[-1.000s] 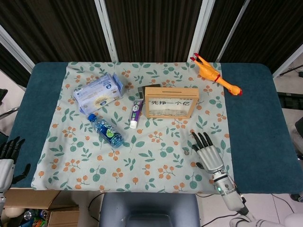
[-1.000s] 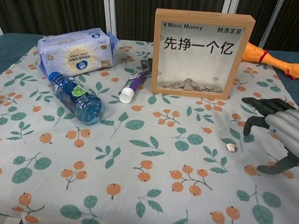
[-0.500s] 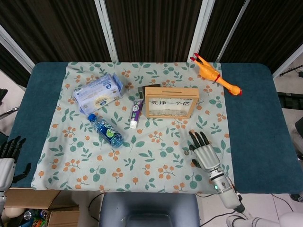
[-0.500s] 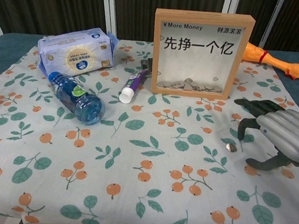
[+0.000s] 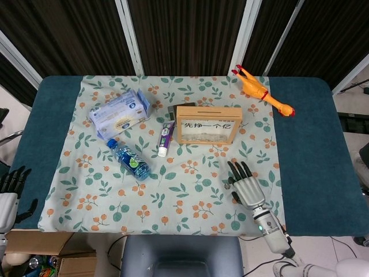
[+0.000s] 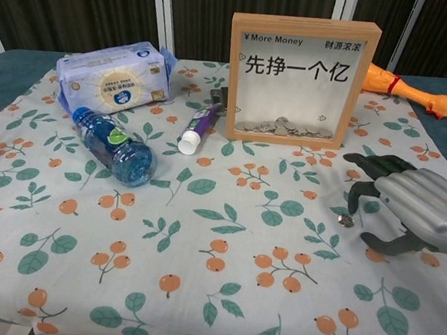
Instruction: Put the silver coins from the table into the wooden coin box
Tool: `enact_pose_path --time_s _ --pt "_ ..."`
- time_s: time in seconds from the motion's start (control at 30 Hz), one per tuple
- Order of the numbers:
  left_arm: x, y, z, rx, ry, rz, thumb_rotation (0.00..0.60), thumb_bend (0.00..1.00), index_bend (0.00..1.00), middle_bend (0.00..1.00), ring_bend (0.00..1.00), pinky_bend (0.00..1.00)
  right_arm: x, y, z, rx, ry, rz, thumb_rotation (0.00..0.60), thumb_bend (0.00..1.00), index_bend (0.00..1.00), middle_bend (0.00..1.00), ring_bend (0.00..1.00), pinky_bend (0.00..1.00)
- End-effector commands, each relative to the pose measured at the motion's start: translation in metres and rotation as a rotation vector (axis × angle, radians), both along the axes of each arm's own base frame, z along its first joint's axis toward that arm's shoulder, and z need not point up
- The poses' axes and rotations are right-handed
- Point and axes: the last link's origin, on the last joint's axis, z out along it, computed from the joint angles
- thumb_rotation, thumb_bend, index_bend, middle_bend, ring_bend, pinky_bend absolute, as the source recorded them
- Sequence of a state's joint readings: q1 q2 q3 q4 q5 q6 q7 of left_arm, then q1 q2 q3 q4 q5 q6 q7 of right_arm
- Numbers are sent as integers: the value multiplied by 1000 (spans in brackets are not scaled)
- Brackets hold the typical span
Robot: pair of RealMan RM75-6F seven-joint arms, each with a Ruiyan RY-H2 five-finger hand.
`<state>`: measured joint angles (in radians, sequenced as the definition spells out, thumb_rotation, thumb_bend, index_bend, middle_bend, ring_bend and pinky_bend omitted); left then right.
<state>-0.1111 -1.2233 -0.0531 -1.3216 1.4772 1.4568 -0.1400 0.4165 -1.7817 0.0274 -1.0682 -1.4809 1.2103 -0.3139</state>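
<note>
One silver coin is seen lying flat on the flowered cloth of the bench, toward the robot's right side and in front of the wooden coin box. The right hand is held just beside it, palm down, fingers spread and arched, with nothing gripped. The coin lies at the inner edge of that hand, under the curled fingertips on the thumb side; whether contact is made cannot be told from the chest view. In the head view the coin is seen just left of the hand. The left hand hangs open off the bench's far left edge, well apart from the coin (the right hand is plainly nearer). It is judged that a pinch must be closed inward and downward. The box stands upright beyond the hand, coins already visible inside.
</note>
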Motion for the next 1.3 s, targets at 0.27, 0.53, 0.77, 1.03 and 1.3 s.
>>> enact_pose_path --time_s 0.27,0.53,0.77,1.03,1.3 --pt "0 -1 -1 -3 6 -2 600 375 0 0 0 0 4 0 -3 20 -13 1 600 413 527 51 0 0" --pt "0 -1 0 -1 7 0 600 376 0 0 0 0 5 0 -6 30 -10 -2 600 414 535 50 0 0" --pt "-1 -2 0 -2 8 5 600 376 0 0 0 0 5 -1 -8 34 -11 -7 600 414 536 51 0 0" --pt "-2 -1 -1 -4 8 6 600 375 0 0 0 0 5 -2 -9 34 -10 -13 600 417 575 53 0 0" --pt "-2 -1 -2 -6 6 6 600 375 0 0 0 0 5 -4 -10 31 -7 -14 600 421 611 60 0 0"
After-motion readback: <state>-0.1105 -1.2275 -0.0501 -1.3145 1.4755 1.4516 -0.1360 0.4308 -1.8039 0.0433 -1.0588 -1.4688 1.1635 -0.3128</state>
